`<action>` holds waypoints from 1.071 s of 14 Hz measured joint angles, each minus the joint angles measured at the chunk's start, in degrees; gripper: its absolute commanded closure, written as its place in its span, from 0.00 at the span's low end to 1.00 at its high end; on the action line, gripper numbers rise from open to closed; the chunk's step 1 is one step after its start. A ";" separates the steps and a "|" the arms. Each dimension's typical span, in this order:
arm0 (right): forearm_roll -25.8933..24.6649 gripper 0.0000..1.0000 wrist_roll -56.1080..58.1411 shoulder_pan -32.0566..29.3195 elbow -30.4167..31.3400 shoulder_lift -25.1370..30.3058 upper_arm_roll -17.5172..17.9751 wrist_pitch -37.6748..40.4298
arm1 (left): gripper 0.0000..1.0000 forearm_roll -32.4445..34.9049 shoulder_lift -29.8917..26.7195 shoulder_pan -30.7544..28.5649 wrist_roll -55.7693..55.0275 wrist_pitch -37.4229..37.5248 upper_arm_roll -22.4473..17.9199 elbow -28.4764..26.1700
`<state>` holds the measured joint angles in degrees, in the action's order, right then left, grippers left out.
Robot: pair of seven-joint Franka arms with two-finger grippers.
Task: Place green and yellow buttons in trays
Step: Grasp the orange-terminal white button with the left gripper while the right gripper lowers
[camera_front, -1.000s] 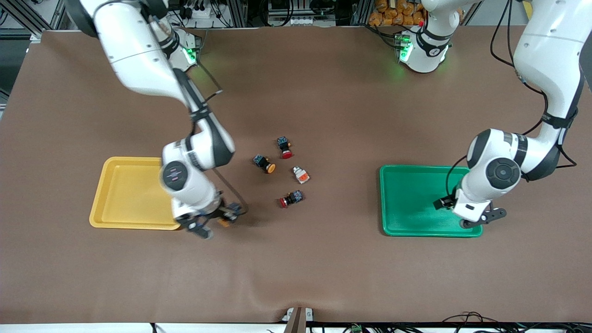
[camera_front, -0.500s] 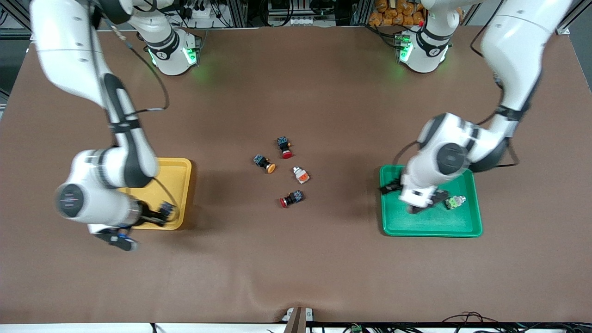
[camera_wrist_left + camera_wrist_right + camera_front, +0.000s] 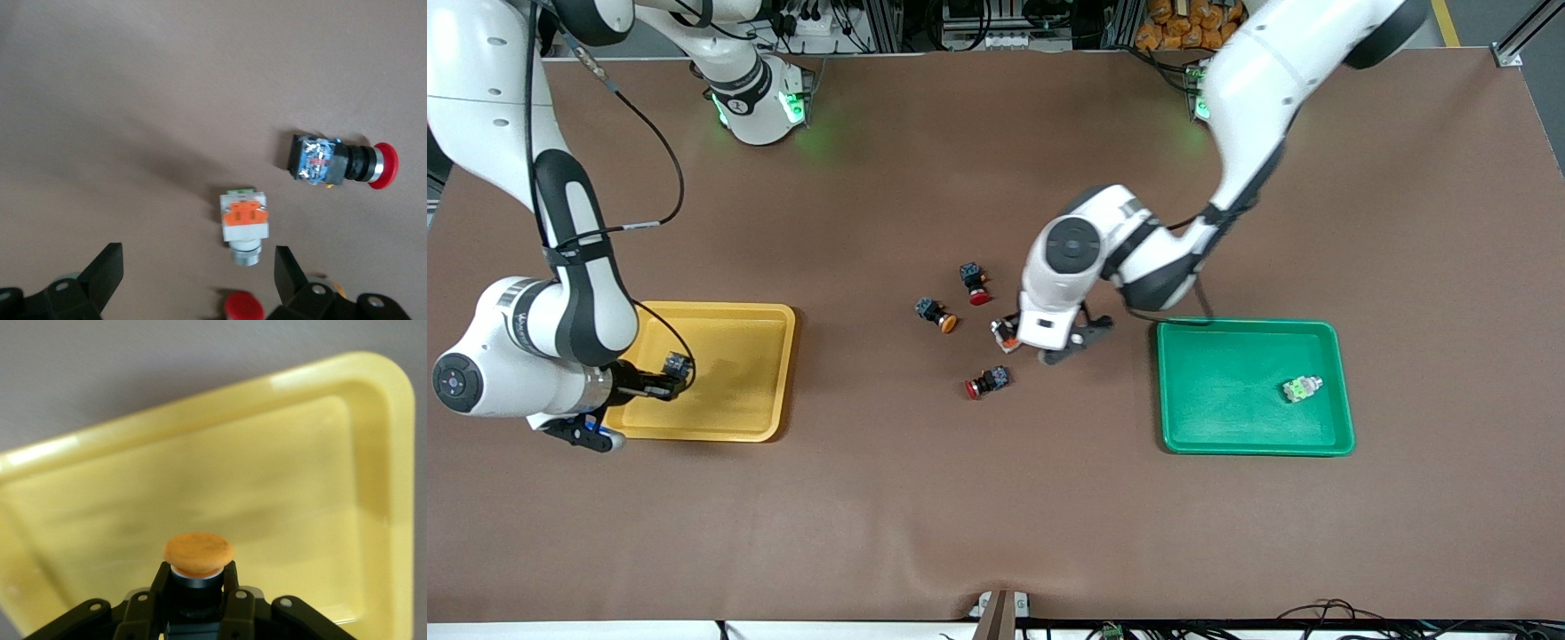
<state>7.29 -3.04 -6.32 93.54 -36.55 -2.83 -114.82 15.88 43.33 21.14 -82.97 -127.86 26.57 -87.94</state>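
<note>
Over yellow tray [image 3: 729, 418], right gripper [image 3: 667, 382] clamping unlabelled orange-capped button [image 3: 199, 555].

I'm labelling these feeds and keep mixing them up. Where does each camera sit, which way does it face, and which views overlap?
Front view: high across the table, facing both arms' bases; shows both arms, the yellow tray and green tray.
Left wrist view: on the left arm, looking down past the open left tool at the grey button.
Right wrist view: on the right arm, over the yellow tray; the right tool is shut on a yellow button.
Shared: the grey button also shows in front.
</note>
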 measured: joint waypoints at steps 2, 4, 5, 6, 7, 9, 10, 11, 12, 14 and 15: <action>0.00 1.00 3.29 -2.40 2.02 0.01 0.00 -1.53 | 0.00 0.00 2.63 6.14 -2.99 -4.37 -5.77 1.45; 0.00 0.88 4.25 -3.23 5.03 -0.02 0.10 -6.32 | 0.00 0.00 5.06 8.92 -4.30 -7.43 -8.04 2.30; 0.00 0.54 4.31 -3.21 6.70 -0.07 0.28 -9.10 | 0.06 0.00 5.96 9.29 -4.48 -8.16 -8.25 2.61; 0.00 0.05 4.31 -3.17 7.98 -0.10 0.55 -10.98 | 0.18 0.00 6.49 9.38 -4.49 -8.44 -8.25 2.83; 0.00 0.00 4.30 -3.16 8.58 -0.10 0.75 -11.64 | 0.36 0.00 6.68 9.44 -4.48 -8.50 -8.25 2.92; 0.00 0.00 4.30 -3.15 8.55 0.09 1.00 -11.64 | 0.80 0.00 6.67 9.54 -4.49 -8.50 -8.25 3.03; 0.00 0.00 4.30 -3.13 8.16 0.40 1.12 -11.23 | 1.00 0.00 6.68 9.54 -4.50 -8.49 -8.25 3.03; 0.00 0.00 4.29 -3.07 7.15 0.78 1.22 -9.74 | 1.00 0.00 6.69 9.54 -4.51 -8.49 -8.27 3.03; 0.00 0.00 4.28 -3.02 5.29 1.30 1.33 -6.80 | 1.00 0.00 6.69 9.52 -4.52 -8.49 -8.32 3.07; 0.05 0.00 4.26 -2.94 -0.24 2.26 1.54 1.78 | 1.00 0.00 6.65 9.33 -4.97 -8.38 -8.46 3.44; 0.09 0.00 4.25 -2.83 -2.78 2.68 1.64 5.23 | 1.00 0.00 6.49 9.13 -5.19 -7.92 -8.56 3.76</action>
<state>7.38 1.21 -9.16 90.76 -33.88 -1.19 -109.59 15.88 49.83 30.27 -88.15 -135.78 18.01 -84.18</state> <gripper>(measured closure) 0.000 0.586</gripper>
